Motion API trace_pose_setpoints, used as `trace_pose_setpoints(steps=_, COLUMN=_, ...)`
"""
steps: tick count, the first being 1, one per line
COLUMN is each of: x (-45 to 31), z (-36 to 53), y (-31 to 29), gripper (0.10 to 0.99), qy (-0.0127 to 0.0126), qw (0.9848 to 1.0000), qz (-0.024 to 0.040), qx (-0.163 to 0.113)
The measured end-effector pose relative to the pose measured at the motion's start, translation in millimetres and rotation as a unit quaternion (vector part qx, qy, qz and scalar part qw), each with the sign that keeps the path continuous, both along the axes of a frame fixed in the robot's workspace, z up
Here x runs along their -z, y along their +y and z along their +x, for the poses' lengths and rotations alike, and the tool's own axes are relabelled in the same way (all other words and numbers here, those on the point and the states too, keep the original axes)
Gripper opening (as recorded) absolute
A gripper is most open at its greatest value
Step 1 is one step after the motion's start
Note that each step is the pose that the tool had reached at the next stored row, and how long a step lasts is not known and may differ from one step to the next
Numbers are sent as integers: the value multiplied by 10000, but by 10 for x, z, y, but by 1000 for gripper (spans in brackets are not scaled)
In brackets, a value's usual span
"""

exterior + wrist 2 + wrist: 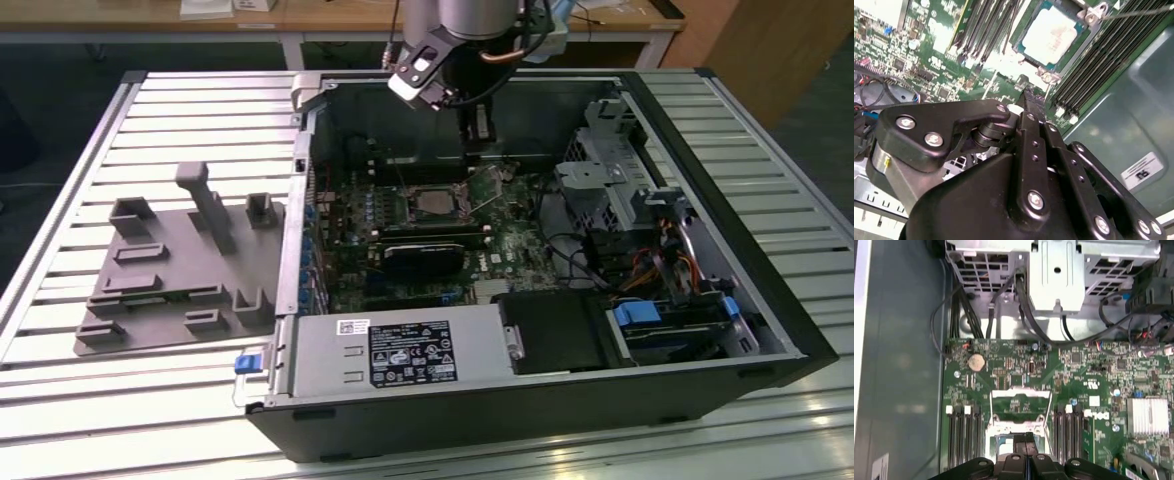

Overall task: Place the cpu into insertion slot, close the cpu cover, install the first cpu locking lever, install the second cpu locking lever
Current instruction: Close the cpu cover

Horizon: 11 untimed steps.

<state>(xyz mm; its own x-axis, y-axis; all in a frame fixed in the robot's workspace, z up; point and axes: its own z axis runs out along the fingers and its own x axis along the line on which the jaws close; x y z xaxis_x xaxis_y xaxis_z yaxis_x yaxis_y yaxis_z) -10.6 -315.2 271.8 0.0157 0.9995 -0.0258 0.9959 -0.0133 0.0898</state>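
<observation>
One square cpu, dull silver and flat-topped, is seated in the black insertion slot on the green board. The thin metal-framed cpu cover is raised open. The black gripper is held just above the slot's far side, jaws pressed together.

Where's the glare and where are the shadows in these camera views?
Second wrist view: glare whitens the cpu top and the board beside it. Exterior view: the table slats shine bright, the case interior sits darker. First wrist view: the heatsink glints.
</observation>
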Motion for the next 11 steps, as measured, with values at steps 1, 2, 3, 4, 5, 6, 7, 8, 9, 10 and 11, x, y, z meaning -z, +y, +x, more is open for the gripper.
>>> trace_pose_setpoints(steps=1, x=0, z=20, y=0, gripper=102, qy=0, qw=10000, qz=0, qx=1)
trace_pose_setpoints(steps=2, x=1, z=38, y=0, gripper=102, qy=0, qw=10000, qz=0, qx=2)
trace_pose_setpoints(steps=3, x=2, z=56, y=0, gripper=102, qy=0, qw=10000, qz=0, qx=3)
trace_pose_setpoints(steps=4, x=2, z=72, y=0, gripper=102, qy=0, qw=10000, qz=0, qx=4)
trace_pose_setpoints(steps=5, x=3, z=86, y=0, gripper=102, qy=0, qw=10000, qz=0, qx=5)
trace_pose_setpoints(steps=6, x=3, z=101, y=0, gripper=102, qy=0, qw=10000, qz=0, qx=6)
trace_pose_setpoints(steps=7, x=4, z=114, y=0, gripper=102, qy=0, qw=10000, qz=0, qx=7)
trace_pose_setpoints(steps=8, x=4, z=128, y=0, gripper=102, qy=0, qw=10000, qz=0, qx=9)
trace_pose_setpoints(steps=9, x=5, z=142, y=0, gripper=102, qy=0, qw=10000, qz=0, qx=11)
trace_pose_setpoints(steps=10, x=5, z=157, y=0, gripper=102, qy=0, qw=10000, qz=-1, qx=13)
trace_pose_setpoints(steps=11, x=6, z=172, y=0, gripper=102, qy=0, qw=10000, qz=-1, qx=15)
